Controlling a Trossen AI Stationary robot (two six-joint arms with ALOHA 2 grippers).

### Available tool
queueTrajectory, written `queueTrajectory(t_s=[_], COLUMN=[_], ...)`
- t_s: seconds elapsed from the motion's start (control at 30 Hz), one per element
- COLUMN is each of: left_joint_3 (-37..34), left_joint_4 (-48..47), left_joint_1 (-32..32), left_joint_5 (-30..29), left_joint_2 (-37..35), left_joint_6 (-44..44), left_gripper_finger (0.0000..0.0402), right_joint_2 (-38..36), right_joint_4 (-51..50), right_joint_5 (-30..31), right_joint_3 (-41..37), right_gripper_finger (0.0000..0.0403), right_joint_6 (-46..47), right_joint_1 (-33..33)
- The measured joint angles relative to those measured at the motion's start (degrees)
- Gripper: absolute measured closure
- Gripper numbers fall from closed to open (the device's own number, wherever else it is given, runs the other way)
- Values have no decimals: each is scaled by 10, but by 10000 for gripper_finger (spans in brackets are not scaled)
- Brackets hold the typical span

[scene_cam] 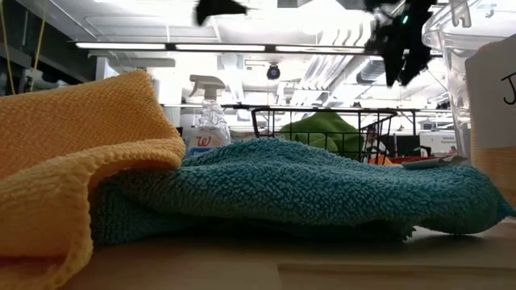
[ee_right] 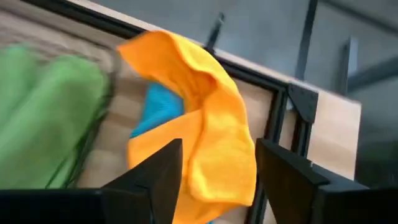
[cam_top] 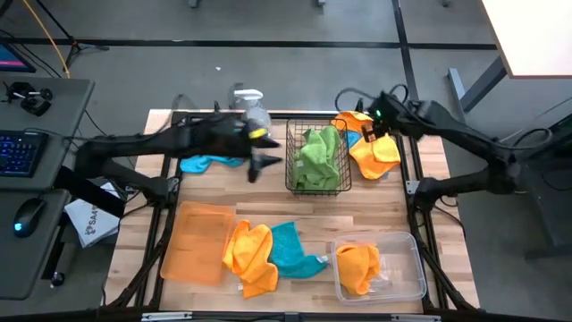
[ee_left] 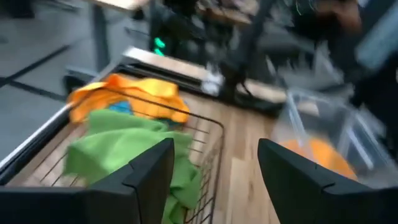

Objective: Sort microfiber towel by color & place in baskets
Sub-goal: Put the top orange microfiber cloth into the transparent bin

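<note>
Hovering beside the wire basket (cam_top: 316,159), left gripper (cam_top: 264,159) gapes empty; right gripper (cam_top: 368,130), open, overhangs orange towel (cam_top: 375,154) half-hiding a blue one (ee_right: 158,107).

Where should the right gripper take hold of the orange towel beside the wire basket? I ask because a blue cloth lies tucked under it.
Grip the raised fold of the orange towel, coming straight down from above. That ridge stands clear of the blue cloth, so the open right gripper would probably pinch orange only.

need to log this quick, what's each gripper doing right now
Left gripper: open, empty, by the black wire basket of green towels.
Right gripper: open, empty, above the orange towel.
</note>
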Motion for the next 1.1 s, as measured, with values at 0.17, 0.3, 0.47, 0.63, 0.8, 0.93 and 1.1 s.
queueTrajectory(t_s=[0.17,0.3,0.47,0.63,0.8,0.93,1.1], left_joint_3=[-160,-226,-250,-252,-251,-251,-251], left_joint_4=[42,62,71,87,115,130,129], left_joint_1=[-2,-15,-33,-35,-35,-36,-36], left_joint_5=[-46,-76,-128,-148,-148,-148,-146], left_joint_2=[-128,-200,-229,-222,-212,-203,-196], left_joint_6=[-107,-176,-192,-192,-194,-209,-221], left_gripper_finger=[185,185,185,185,185,185,185], right_joint_2=[45,61,75,99,150,183,175], right_joint_4=[108,156,215,330,396,397,373], right_joint_5=[-168,-220,-215,-204,-197,-170,-154], right_joint_3=[-61,-131,-193,-241,-258,-256,-255], right_gripper_finger=[195,194,194,194,194,198,280], right_joint_6=[-42,-27,8,84,141,148,115], right_joint_1=[-125,-181,-203,-204,-203,-201,-198])
